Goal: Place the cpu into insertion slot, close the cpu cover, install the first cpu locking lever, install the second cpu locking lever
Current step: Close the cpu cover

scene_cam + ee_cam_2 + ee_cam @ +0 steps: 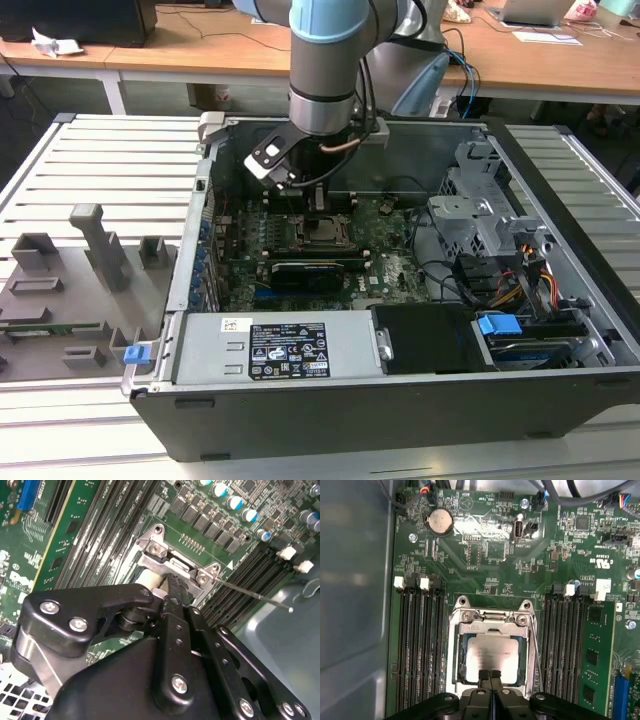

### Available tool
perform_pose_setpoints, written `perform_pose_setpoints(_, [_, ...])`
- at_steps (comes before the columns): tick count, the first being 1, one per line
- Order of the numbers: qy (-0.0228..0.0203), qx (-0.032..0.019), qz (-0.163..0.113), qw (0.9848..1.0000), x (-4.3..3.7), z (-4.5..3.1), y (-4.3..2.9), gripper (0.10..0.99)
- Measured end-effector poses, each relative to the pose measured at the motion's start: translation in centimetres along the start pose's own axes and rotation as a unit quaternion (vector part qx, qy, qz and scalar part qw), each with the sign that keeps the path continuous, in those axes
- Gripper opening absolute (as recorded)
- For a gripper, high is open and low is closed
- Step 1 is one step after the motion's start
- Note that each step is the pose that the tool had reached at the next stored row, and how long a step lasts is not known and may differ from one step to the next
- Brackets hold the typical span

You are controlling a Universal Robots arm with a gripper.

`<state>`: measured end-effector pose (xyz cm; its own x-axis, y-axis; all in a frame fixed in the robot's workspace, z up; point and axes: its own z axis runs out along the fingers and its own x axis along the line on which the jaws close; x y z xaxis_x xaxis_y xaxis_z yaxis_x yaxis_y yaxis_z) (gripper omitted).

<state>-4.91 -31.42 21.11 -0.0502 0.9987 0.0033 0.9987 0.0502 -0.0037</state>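
Gripper [490,673] hangs clenched over the cpu [492,654], its two fingertips pressed together with nothing seen between them, at one edge of the chip. Whether the tips touch the chip or the cover cannot be told. In the first wrist view the cpu lies in the insertion slot [451,670], flat, with its dull metal top up and its edges square with the socket's rim. Being square, it has no long axis. The cpu cover [492,628] lies down around it, and the chip shows through its window.

In the second wrist view a thin lever [250,594] sticks out from a socket corner, slanting over the memory slots [260,565] toward the case wall. Memory slots flank the socket on both sides.

In the exterior view the arm [325,70] reaches down into the open case [400,400]. The socket sits mid-board, with a long black card [305,270] just on its near side and a power supply [290,350] nearer still. Cables [500,285] and a drive cage [480,200] lie toward the exterior view's right. Grey fixtures [100,250] stand on the table [120,160] at the exterior view's left.
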Motion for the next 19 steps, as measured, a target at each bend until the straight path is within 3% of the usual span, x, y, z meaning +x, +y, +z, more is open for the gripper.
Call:
perform_pose_setpoints(9, [-0.0005,0.0004,0.000,1.0000,0.00,0.83,0.08,0.110])
perform_pose_setpoints(11, [0.0007,-0.0008,0.000,1.0000,0.04,0.47,0.17,0.110])
perform_pose_setpoints(13, [-0.0003,0.0001,0.000,1.0000,0.01,-0.38,0.16,0.110])
perform_pose_setpoints(19, [-0.0004,0.0006,0.000,1.0000,-0.03,-0.47,0.85,0.110])
